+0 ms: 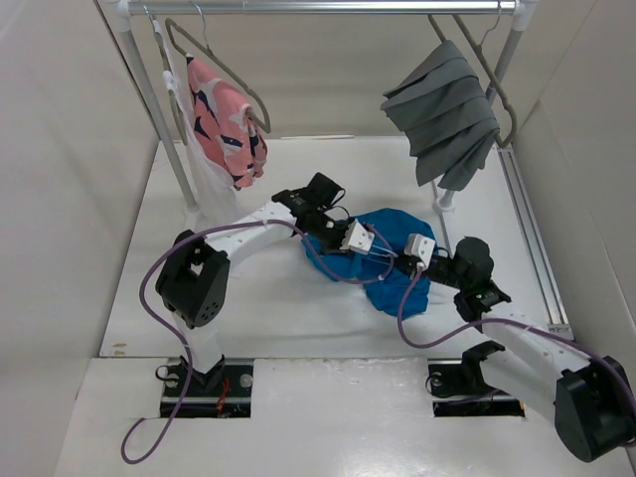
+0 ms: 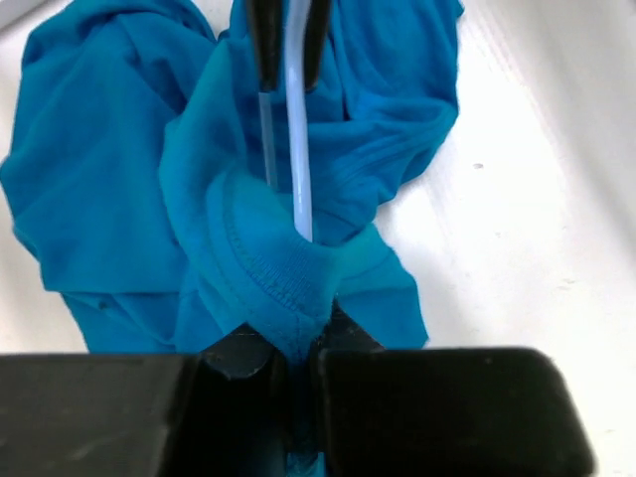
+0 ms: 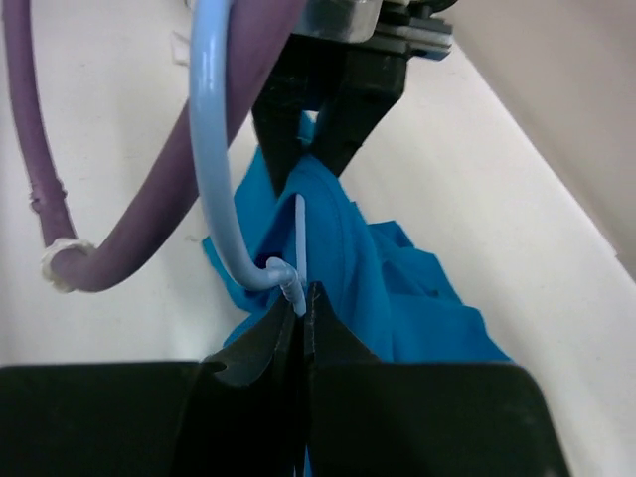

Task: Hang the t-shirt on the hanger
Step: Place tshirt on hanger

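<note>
The bright blue t-shirt (image 1: 397, 283) lies crumpled on the white table between the two wrists. In the left wrist view my left gripper (image 2: 295, 343) is shut on a stitched fold of the t-shirt (image 2: 109, 169), with cloth squeezed between the jaws. The thin light-blue hanger (image 2: 298, 149) runs from that fold up to the right gripper's fingers (image 2: 263, 40). In the right wrist view my right gripper (image 3: 306, 294) is shut on the hanger (image 3: 211, 149) just below its curved hook. The t-shirt (image 3: 407, 288) hangs behind, and the left gripper's fingers (image 3: 343, 109) pinch it above. Most of the hanger is hidden in cloth.
A clothes rail (image 1: 328, 8) spans the back on white posts (image 1: 164, 129). A pink garment with navy marks (image 1: 227, 124) hangs at its left and a pleated grey garment (image 1: 442, 114) at its right. A purple cable (image 3: 60, 229) loops close to the right wrist. White walls enclose the table.
</note>
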`<control>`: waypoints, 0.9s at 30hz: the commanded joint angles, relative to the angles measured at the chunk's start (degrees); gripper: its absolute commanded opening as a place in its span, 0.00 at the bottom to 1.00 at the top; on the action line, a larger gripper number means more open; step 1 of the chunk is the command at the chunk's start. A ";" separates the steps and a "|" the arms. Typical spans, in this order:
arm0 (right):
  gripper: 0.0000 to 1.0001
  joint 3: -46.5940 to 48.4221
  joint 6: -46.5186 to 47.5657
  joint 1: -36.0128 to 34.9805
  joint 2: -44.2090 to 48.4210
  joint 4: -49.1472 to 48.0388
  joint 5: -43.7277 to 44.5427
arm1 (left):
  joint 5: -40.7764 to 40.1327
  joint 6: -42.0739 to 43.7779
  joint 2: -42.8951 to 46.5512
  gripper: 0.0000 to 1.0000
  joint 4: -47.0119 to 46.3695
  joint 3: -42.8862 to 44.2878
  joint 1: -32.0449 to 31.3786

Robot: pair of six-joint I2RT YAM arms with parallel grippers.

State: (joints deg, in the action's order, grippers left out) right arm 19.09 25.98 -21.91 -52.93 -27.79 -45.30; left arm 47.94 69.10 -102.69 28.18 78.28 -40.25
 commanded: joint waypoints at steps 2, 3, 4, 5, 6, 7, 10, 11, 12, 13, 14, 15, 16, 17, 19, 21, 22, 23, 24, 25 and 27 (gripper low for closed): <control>0.00 4.90 -0.75 -0.32 -0.68 -2.54 -0.41 | 3.12 -3.79 0.13 0.00 3.10 4.68 -1.33; 0.00 5.69 -0.75 -0.32 -0.69 -1.05 0.47 | 3.12 -5.80 0.74 0.00 3.80 6.17 -1.32; 0.00 7.00 -0.23 -0.32 -1.21 0.27 1.78 | 3.12 -6.95 0.74 0.00 4.50 6.88 -0.80; 0.11 7.97 -0.23 -0.32 -1.21 2.02 3.10 | 3.12 -8.53 1.44 0.00 5.03 7.49 -0.80; 0.23 9.20 -0.23 -0.32 -1.21 6.22 5.90 | 3.12 -10.20 1.44 0.00 5.04 8.20 -0.01; 0.33 10.69 -0.23 -0.32 -1.74 8.69 7.23 | 2.43 -13.78 2.23 0.00 5.04 8.20 0.87; 0.66 17.37 0.82 -0.32 -1.05 17.73 11.10 | 2.42 -18.72 4.69 0.00 5.04 7.16 2.54; 0.72 19.47 0.83 -0.32 0.88 19.60 12.33 | 2.42 -20.74 5.48 0.00 5.04 6.54 3.24; 0.81 20.27 0.22 -0.32 2.37 21.53 13.91 | 2.42 -21.28 7.31 0.00 5.04 5.84 3.25; 0.84 20.98 0.21 -0.32 4.04 25.81 18.18 | 2.42 -21.98 8.20 0.00 5.04 4.35 3.25; 0.84 21.68 -0.39 -0.32 8.32 28.12 20.40 | 2.42 -22.77 9.08 0.00 5.04 3.47 3.25; 0.86 22.99 -0.40 -0.32 10.63 30.58 22.77 | 2.42 -23.48 10.57 0.00 4.52 2.76 3.25; 0.88 23.88 -1.01 -0.32 13.00 33.21 28.02 | 2.42 -25.14 11.19 0.00 4.51 2.06 3.25; 0.88 24.76 -1.02 -0.32 15.20 38.90 30.42 | 2.42 -26.11 11.72 0.00 4.51 1.01 3.25; 0.88 28.18 -1.02 -0.32 20.30 44.90 34.38 | 2.42 -28.13 12.42 0.00 4.51 0.47 3.25; 0.80 30.12 -0.41 -0.32 22.16 53.05 35.63 | 2.42 -30.51 13.05 0.00 4.51 -0.23 3.25; 0.75 30.13 0.12 -0.32 22.86 55.37 34.59 | 2.42 -31.30 13.74 0.00 4.51 -0.84 3.25; 0.63 30.13 0.65 -0.32 22.87 57.39 31.53 | 2.42 -32.26 14.53 0.00 3.73 -0.85 3.25; 0.56 28.56 0.65 -1.02 22.87 59.59 29.32 | 2.42 -33.75 14.54 0.00 3.72 -0.85 3.25; 0.50 24.46 0.65 -2.07 23.39 59.61 26.78 | 3.11 -34.29 14.54 0.00 3.11 -0.85 3.25; 0.43 19.34 0.04 -3.83 24.61 55.08 18.46 | 3.12 -35.69 15.07 0.00 1.97 -0.85 3.25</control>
State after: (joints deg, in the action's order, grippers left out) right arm 44.84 26.46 -23.62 -27.77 20.40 -18.57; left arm 49.06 37.95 -91.20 32.47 77.69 -37.04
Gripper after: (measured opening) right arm 0.442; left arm 0.014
